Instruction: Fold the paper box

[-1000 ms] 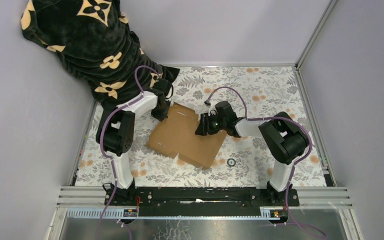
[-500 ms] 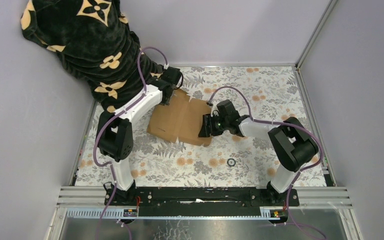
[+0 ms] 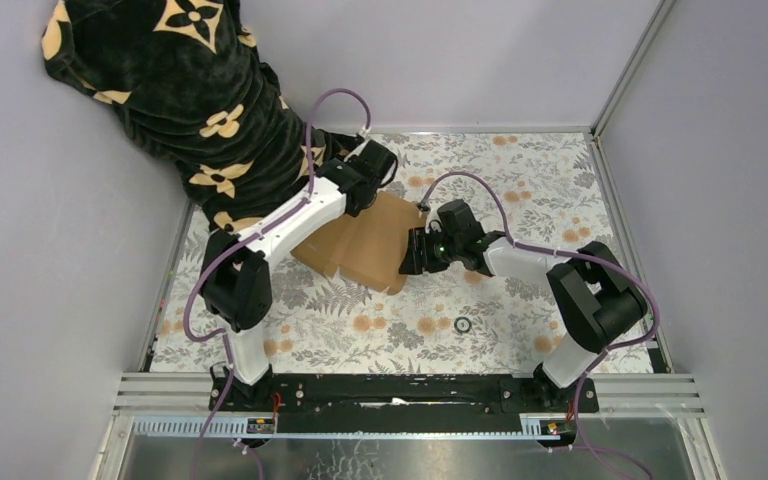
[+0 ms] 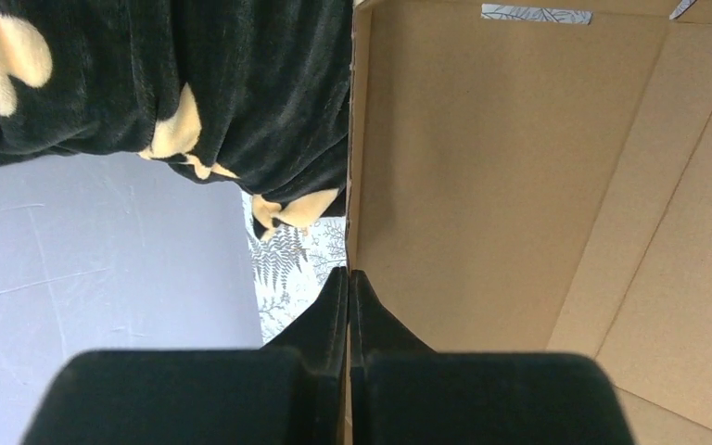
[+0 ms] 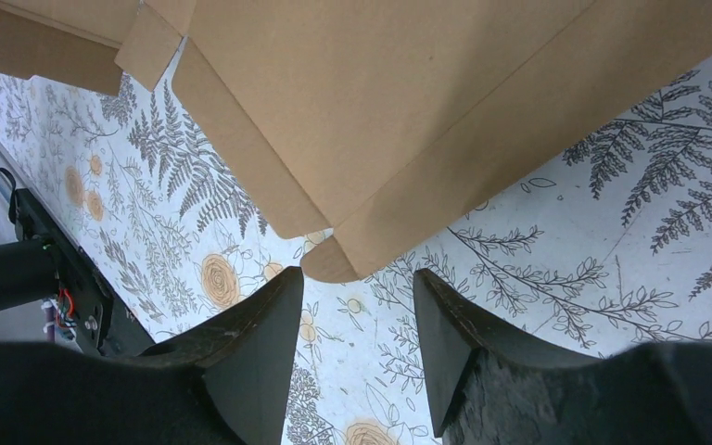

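The paper box [image 3: 365,245] is a brown creased cardboard sheet, tilted up on edge over the floral cloth at mid table. My left gripper [image 3: 368,182] is shut on its far edge; in the left wrist view the cardboard edge [image 4: 351,185] runs straight down between the closed fingers of that gripper [image 4: 348,273]. My right gripper [image 3: 410,256] stands open just right of the sheet's near corner. From the right wrist the tabbed corner of the paper box [image 5: 408,93] hangs just beyond that open gripper [image 5: 359,278], with only cloth between the fingers.
A black plush cloth with beige flowers [image 3: 160,80] hangs at the back left, close to the left arm. A small black ring [image 3: 463,324] lies on the cloth near the right arm's base. Walls and a metal rail [image 3: 600,110] bound the table.
My left gripper has carried the box's far edge up, so the sheet has gone from flat to steeply tilted. My right gripper shifted slightly and stayed open beside it.
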Action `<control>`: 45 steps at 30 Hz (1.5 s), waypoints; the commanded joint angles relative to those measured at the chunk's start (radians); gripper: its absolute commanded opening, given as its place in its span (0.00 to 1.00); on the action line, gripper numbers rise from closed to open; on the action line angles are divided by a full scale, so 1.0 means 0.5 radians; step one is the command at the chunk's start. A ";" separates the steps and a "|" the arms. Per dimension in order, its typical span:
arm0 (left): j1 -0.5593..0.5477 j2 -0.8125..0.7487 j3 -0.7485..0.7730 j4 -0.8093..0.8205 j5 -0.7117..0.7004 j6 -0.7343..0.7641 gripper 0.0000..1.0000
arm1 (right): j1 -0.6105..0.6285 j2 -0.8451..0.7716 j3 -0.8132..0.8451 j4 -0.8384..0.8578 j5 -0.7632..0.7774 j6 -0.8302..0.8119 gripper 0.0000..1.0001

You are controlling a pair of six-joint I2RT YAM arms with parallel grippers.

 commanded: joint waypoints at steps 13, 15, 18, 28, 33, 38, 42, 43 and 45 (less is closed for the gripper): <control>-0.414 0.286 0.109 0.125 -0.459 0.321 0.00 | -0.182 0.151 0.002 0.365 -0.098 0.282 0.43; -0.459 0.312 0.107 0.153 -0.489 0.340 0.00 | -0.195 0.217 0.012 0.419 -0.127 0.319 0.41; -0.509 0.338 0.067 0.207 -0.547 0.379 0.00 | -0.214 0.296 -0.012 0.507 -0.161 0.377 0.40; -0.629 0.345 -0.133 0.378 -0.676 0.433 0.00 | -0.286 0.480 -0.134 0.838 -0.277 0.577 0.37; -0.669 0.403 -0.202 0.393 -0.680 0.405 0.00 | -0.320 0.515 -0.160 0.960 -0.347 0.650 0.36; -0.669 0.406 -0.293 0.475 -0.659 0.428 0.00 | -0.339 0.505 -0.167 0.980 -0.383 0.654 0.37; -0.656 0.408 -0.313 0.511 -0.643 0.436 0.00 | -0.378 0.488 -0.194 1.052 -0.453 0.681 0.38; -0.650 0.406 -0.313 0.515 -0.639 0.434 0.00 | -0.399 0.460 -0.216 1.099 -0.476 0.700 0.38; -0.640 0.390 -0.317 0.515 -0.626 0.429 0.00 | -0.468 0.414 -0.266 1.202 -0.527 0.753 0.39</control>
